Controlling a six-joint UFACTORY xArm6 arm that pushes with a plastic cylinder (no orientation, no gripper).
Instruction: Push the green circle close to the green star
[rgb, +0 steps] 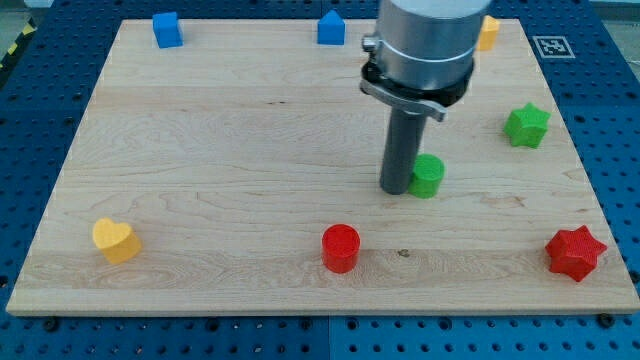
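Jaws none, my tip (396, 190) seemingly touching green circle (428, 176), green star (526, 125) apart

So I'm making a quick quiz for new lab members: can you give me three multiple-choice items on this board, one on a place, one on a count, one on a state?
1. Where is my tip relative to the green circle?
A. At its left side in the view
B. Far off by the yellow heart
C. Right of it in the view

2. How many red blocks lie on the board?
A. One
B. Two
C. Four

3. How do the green circle and the green star stand?
A. Touching
B. Stacked
C. Apart

Answers:
1. A, the rod's end sits right against the circle's left edge.
2. B, a red circle and a red star near the view's bottom.
3. C, bare wood shows between them, the star up and to the view's right.
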